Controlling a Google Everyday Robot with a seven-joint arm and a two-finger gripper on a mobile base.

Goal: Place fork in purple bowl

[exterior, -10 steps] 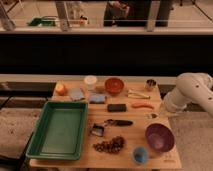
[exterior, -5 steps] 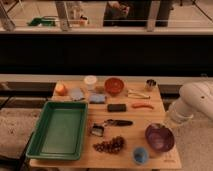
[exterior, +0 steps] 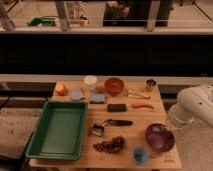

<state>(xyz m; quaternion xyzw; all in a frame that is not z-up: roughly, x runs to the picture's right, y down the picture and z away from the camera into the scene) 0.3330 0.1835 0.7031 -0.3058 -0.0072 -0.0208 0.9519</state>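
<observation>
The fork (exterior: 137, 93) is a thin silvery utensil held in my gripper, its end over the purple bowl. The purple bowl (exterior: 159, 137) stands at the table's front right corner, upright, with a pale glint inside. My white arm (exterior: 196, 106) hangs off the table's right edge. The gripper (exterior: 175, 120) is at the arm's lower end, just up and right of the purple bowl. It holds the fork.
A green tray (exterior: 37, 145) fills the left side. An orange-handled utensil (exterior: 142, 105), a black-handled tool (exterior: 117, 122), a black block (exterior: 116, 107), a brown clump (exterior: 110, 145) and a small blue cup (exterior: 140, 154) lie mid-table. A red-orange bowl (exterior: 114, 85), a metal cup (exterior: 150, 84), a white cup (exterior: 90, 80) and an orange (exterior: 60, 89) line the back.
My arm has moved mostly toward the front, toward the purple bowl. The fork has moved with it; the bowl has not moved.
</observation>
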